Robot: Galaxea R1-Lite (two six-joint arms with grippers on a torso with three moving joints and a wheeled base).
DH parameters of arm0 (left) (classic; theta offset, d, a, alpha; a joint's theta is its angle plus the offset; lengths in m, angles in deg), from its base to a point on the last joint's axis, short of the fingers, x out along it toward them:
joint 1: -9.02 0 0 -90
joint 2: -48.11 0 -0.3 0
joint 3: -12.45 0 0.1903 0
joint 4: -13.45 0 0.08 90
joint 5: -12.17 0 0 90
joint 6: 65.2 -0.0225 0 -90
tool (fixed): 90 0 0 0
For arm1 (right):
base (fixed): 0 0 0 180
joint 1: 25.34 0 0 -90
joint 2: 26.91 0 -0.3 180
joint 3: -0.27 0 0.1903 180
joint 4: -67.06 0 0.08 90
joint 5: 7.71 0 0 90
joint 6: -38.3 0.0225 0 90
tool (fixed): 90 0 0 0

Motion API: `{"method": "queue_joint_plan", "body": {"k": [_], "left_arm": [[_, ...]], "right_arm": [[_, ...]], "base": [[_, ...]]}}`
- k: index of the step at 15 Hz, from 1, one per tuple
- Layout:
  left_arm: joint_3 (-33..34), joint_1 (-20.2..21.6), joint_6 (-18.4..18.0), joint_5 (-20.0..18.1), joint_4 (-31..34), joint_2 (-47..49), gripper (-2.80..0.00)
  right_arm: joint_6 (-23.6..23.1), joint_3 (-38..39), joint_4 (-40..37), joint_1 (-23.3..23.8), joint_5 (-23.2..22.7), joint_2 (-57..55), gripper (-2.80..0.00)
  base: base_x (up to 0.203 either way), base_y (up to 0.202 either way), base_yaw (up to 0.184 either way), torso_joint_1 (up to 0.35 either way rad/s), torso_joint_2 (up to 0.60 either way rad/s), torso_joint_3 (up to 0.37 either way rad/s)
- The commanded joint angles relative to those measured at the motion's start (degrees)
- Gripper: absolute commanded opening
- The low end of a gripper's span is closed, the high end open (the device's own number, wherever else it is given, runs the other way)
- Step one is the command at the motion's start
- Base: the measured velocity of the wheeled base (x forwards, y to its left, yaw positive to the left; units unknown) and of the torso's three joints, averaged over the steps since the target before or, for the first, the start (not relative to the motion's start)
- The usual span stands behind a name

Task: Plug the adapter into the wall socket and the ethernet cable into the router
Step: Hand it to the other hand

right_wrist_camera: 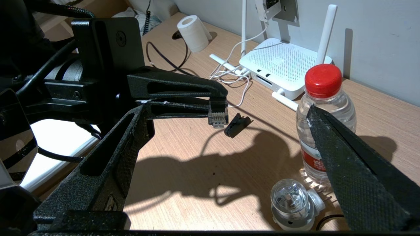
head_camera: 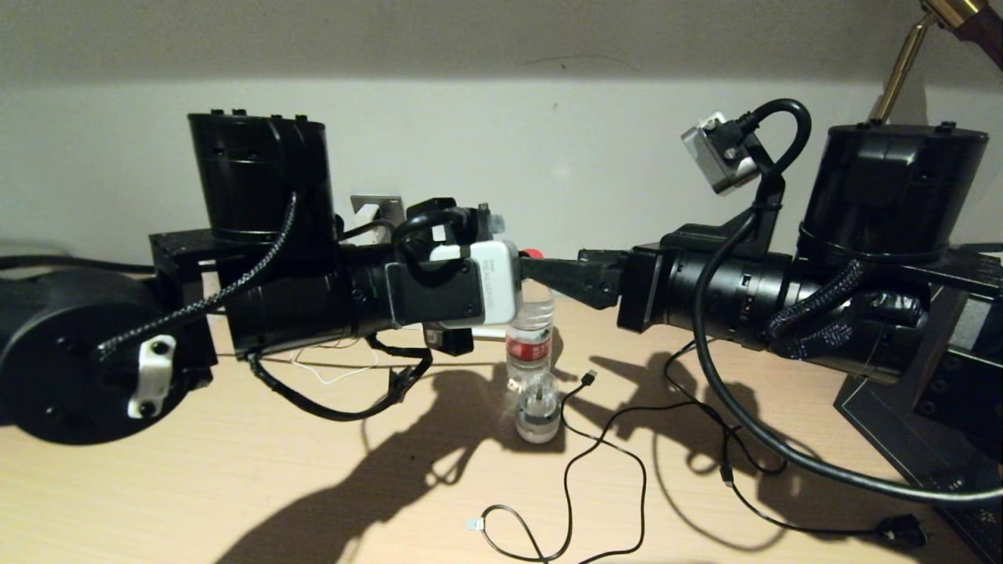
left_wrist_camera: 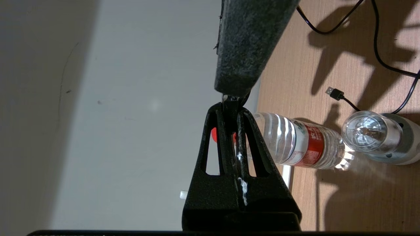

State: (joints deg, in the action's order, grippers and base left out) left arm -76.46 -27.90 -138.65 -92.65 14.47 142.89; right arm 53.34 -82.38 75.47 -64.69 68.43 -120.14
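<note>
The robot's two arms are fat, round and shiny black — each gripper [head_camera: 533, 266] [head_camera: 548, 270] has rough black fingers with long holes, and black cables and a white camera box hang on.

There are 2 grippers, the left gripper [left_wrist_camera: 231, 106] and the right gripper [head_camera: 548, 272]. There is 1 ethernet cable [right_wrist_camera: 218, 114] plug. There is 1 router [right_wrist_camera: 282, 64] with 4 stick antennas [right_wrist_camera: 325, 32], 2 standing up and 2 lying flat. There is 1 wall socket [right_wrist_camera: 288, 11], 1 white roll [right_wrist_camera: 193, 32] and 1 small black clip [right_wrist_camera: 238, 126]. There is 1 water bottle [head_camera: 531, 341] with 1 red cap [right_wrist_camera: 323, 80]. At its 6 o'clock stands 1 clear lamp [head_camera: 538, 407]. From the lamp, 3 cable ends lie about: 1 flat metal tip [head_camera: 589, 377] at 2 o'clock, 1 pale tip [head_camera: 474, 523] at 7 o'clock and 1 fat plug [head_camera: 901, 534] at 4 o'clock.
</note>
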Motion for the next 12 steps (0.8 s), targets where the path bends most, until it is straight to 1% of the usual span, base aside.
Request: {"method": "queue_joint_plan", "body": {"k": [1,9,10,12], "left_arm": [[-1.1,0.0,-1.0,-0.1,-0.2,0.1,-2.8],[-1.5,-0.5,-1.5,-0.2,-0.2,0.4,-2.8],[-1.5,-0.9,-1.5,-0.2,-0.5,0.4,-2.8],[-1.4,-1.3,-1.4,-0.2,-1.1,0.6,-2.8]], "right_arm": [[0.1,0.0,0.2,-0.1,-0.1,0.1,0.0],[0.1,-0.2,0.2,-0.1,0.0,0.1,0.0],[0.1,-0.2,0.3,-0.1,0.0,0.1,-2.8],[0.1,-0.1,0.4,-0.1,-0.1,0.1,-2.8]], "base": [[0.0,0.0,0.0,0.0,0.0,0.0],[0.0,0.0,0.0,0.0,0.0,0.0],[0.0,0.0,0.0,0.0,0.0,0.0],[0.0,0.0,0.0,0.0,0.0,0.0]]}}
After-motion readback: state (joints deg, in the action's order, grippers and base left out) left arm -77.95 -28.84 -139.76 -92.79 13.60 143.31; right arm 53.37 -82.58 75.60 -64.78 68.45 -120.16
